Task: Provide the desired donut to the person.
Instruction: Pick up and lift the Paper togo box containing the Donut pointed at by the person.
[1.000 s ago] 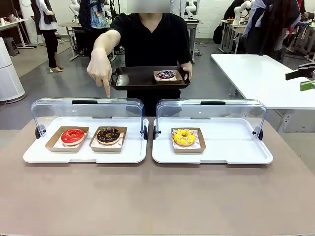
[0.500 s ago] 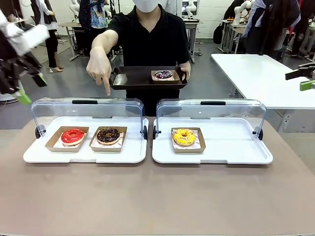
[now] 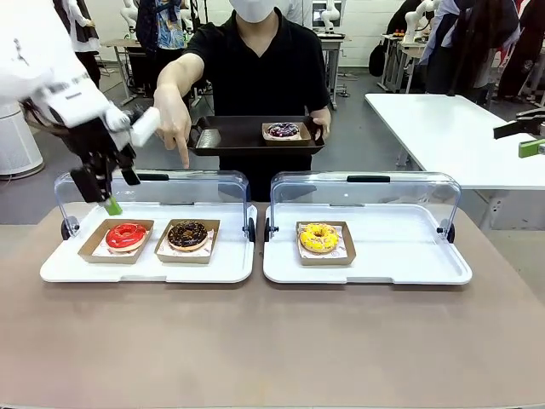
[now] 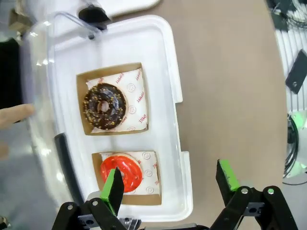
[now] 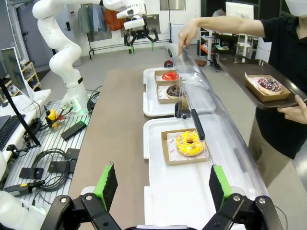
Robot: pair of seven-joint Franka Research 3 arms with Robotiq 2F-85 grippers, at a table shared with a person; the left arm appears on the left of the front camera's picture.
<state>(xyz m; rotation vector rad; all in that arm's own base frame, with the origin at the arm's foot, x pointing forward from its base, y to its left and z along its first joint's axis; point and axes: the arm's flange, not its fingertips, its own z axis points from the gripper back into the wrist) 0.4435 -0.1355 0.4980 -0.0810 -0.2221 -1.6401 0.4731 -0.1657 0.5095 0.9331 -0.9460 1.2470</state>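
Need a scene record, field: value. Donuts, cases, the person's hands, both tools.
left case: white plastic tray, clear lid raised; red-glazed donut and chocolate sprinkled donut, each in a brown paper box
right case: second white tray, lid raised; yellow sprinkled donut
person: pointing hand, finger down above the chocolate donut; other hand holds a black serving tray carrying a purple-glazed donut
left tool: open, empty, in the air above the red donut's end
right tool: open, empty, off the table's right side
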